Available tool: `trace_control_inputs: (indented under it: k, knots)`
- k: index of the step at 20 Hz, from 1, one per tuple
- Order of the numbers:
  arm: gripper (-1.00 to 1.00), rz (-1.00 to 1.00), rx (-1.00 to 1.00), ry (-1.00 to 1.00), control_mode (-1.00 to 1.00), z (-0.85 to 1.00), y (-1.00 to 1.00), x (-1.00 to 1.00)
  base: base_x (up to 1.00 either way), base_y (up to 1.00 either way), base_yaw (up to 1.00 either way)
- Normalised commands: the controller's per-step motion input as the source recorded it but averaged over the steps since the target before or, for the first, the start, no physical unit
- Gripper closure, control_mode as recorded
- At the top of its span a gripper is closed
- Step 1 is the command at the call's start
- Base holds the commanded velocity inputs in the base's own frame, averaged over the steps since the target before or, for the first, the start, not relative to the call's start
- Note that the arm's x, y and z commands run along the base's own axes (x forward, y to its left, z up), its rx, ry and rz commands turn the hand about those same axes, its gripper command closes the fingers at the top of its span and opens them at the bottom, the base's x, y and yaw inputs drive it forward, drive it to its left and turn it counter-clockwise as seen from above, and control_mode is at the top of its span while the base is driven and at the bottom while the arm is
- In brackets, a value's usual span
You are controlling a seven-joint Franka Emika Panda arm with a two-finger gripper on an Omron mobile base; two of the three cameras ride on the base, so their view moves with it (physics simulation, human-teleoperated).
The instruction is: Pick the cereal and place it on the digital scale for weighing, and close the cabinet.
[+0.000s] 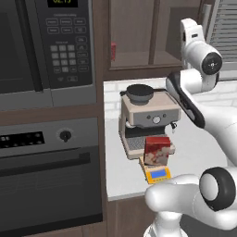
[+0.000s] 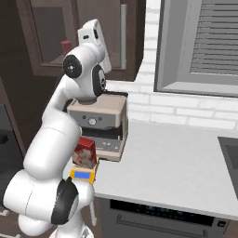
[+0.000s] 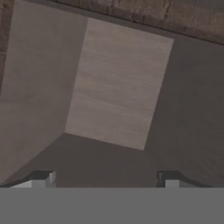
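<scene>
While our arm is raised high toward the cabinet, the cereal — a small red box with a pale picture on its front — stands upright on the digital scale, whose blue display faces us. From the right base view we see the same pair, the cereal sitting on the orange-yellow scale near the front edge of the white counter. Just behind them stands a beige coffee machine with a dark round top. To the left, we see a black microwave above a dark oven.

Our gripper points into the brown wooden interior of the cabinet; the two dark fingertips stand far apart at the bottom of the hand view with nothing between them — released. A small red item rests on the cabinet shelf, and a long silver bar handle runs vertically beside our raised hand.
</scene>
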Motion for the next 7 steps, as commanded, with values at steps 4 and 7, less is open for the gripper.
trace_control_inputs:
  k: [4,7]
  knots:
    - [-1.0,0.04,0.0,0.02,-1.0,-0.5,0.0,0.88,0.0,0.0,0.0]
    - [-1.0,0.03,0.0,0.1,-1.0,-0.43,0.0,0.85,0.0,0.0,0.0]
